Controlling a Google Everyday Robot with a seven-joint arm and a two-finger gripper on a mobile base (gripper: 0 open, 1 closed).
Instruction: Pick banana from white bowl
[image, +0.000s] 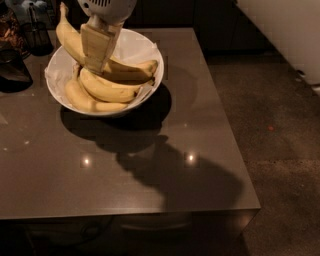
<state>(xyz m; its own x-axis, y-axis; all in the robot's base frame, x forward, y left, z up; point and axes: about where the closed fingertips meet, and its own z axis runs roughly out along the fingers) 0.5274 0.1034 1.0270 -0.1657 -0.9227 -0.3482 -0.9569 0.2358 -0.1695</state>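
The white bowl (150, 52), lined with crinkled white paper, stands on the dark table at the back left. My gripper (94, 61) hangs over the bowl's left half, shut on a pale-yellow banana (68, 34). That banana is tilted up, with its stem end high over the bowl's back left rim and its lower end hidden behind my tan fingers (97, 45). Several other bananas (107, 89) lie in the bowl below it.
A dark wire-mesh cup (37, 34) and a dark object (12, 72) stand on the table's left side by the bowl. The table's right edge (230, 130) drops to a speckled floor. A white part of the robot (285, 30) shows at the top right.
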